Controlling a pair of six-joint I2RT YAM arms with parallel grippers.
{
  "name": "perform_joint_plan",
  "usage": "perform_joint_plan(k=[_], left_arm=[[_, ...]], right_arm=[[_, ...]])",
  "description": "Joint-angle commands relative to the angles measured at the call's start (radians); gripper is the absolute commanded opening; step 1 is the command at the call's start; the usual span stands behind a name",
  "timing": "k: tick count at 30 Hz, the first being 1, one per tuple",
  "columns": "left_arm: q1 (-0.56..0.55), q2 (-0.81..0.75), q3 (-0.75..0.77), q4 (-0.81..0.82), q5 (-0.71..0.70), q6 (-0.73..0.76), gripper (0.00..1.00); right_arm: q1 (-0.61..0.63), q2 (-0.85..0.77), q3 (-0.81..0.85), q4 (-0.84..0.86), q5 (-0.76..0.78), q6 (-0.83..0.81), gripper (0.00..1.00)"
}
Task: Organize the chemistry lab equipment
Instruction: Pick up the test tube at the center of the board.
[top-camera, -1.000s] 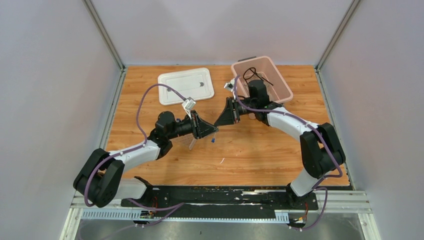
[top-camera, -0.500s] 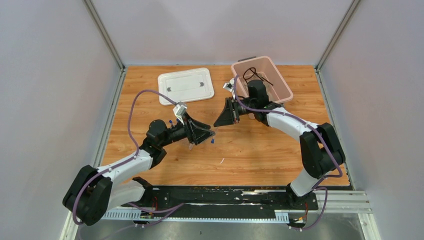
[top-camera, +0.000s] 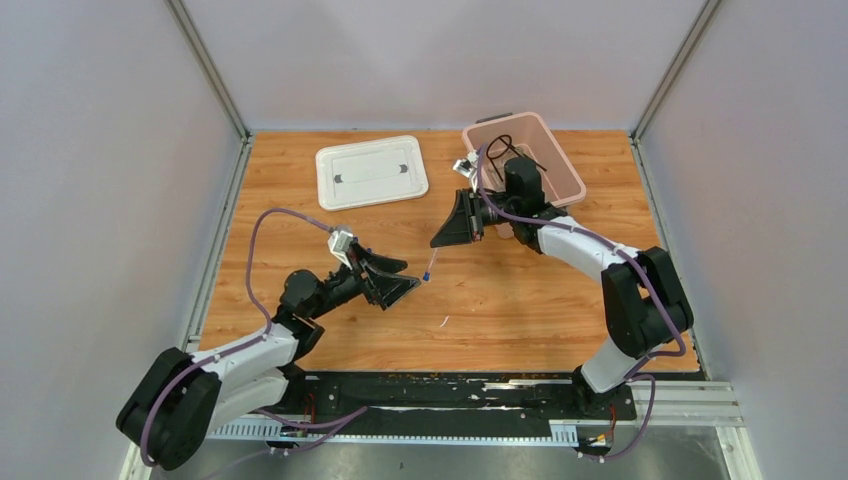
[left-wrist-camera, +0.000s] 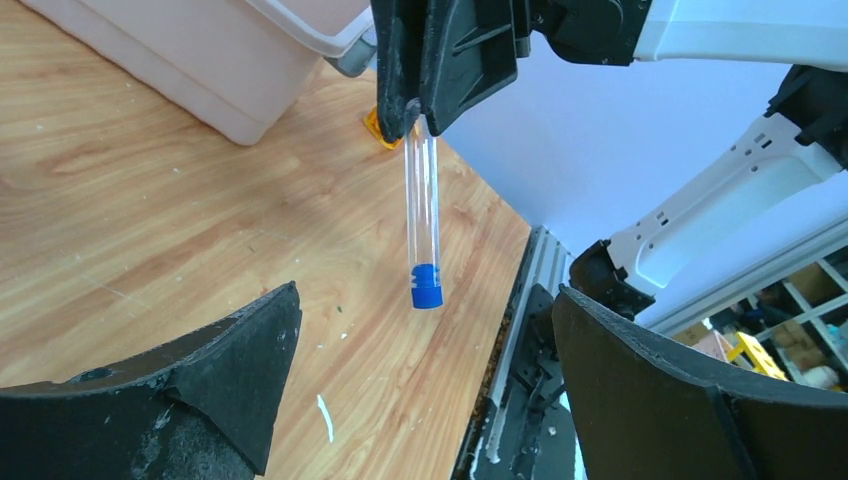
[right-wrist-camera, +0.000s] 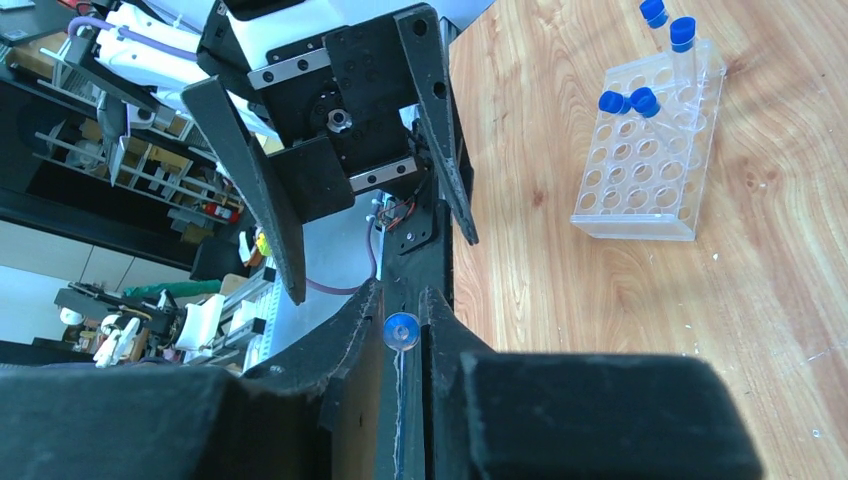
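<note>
A clear tube with a blue cap (left-wrist-camera: 424, 215) hangs cap-down from my right gripper (left-wrist-camera: 408, 120), which is shut on its upper end. In the right wrist view the blue cap (right-wrist-camera: 401, 331) shows at the far end of the tube, beyond the two pads. My left gripper (left-wrist-camera: 425, 330) stands open just below and short of the tube, touching nothing. From above, the tube (top-camera: 431, 266) slants down from the right gripper (top-camera: 440, 243) toward the open left gripper (top-camera: 398, 284). A clear tube rack (right-wrist-camera: 650, 150) holding several blue-capped tubes stands on the table. A black wire ring tripod (top-camera: 510, 150) lies in the pink bin.
The pink bin (top-camera: 571, 180) stands at the back right, with its white lid (top-camera: 372, 171) lying flat at the back centre. A small orange object (left-wrist-camera: 374, 126) lies beside the bin. A white scrap (top-camera: 443, 321) lies on the wood near the front.
My left gripper has opened, let go of the tube and drawn back toward the near left. The right gripper keeps hold of the tube and has barely moved.
</note>
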Motion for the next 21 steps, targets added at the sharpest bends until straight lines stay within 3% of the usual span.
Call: perform_joint_plan(k=[1, 6, 13, 16, 21], left_arm=[[-0.003, 0.087, 0.005, 0.163, 0.016, -0.135, 0.99], [-0.009, 0.260, 0.008, 0.400, 0.039, -0.268, 0.93], [-0.044, 0.455, 0.048, 0.602, 0.059, -0.363, 0.80], [-0.051, 0.501, 0.062, 0.637, 0.062, -0.383, 0.70], [-0.062, 0.524, 0.080, 0.638, 0.049, -0.388, 0.62]], right_arm=[[-0.005, -0.035, -0.009, 0.087, -0.021, 0.065, 0.00], [-0.006, -0.031, -0.013, 0.092, -0.019, 0.066, 0.00], [-0.006, -0.012, -0.016, 0.101, -0.020, 0.074, 0.00], [-0.006, -0.007, -0.016, 0.103, -0.019, 0.073, 0.00], [-0.005, 0.000, -0.018, 0.103, -0.018, 0.074, 0.00]])
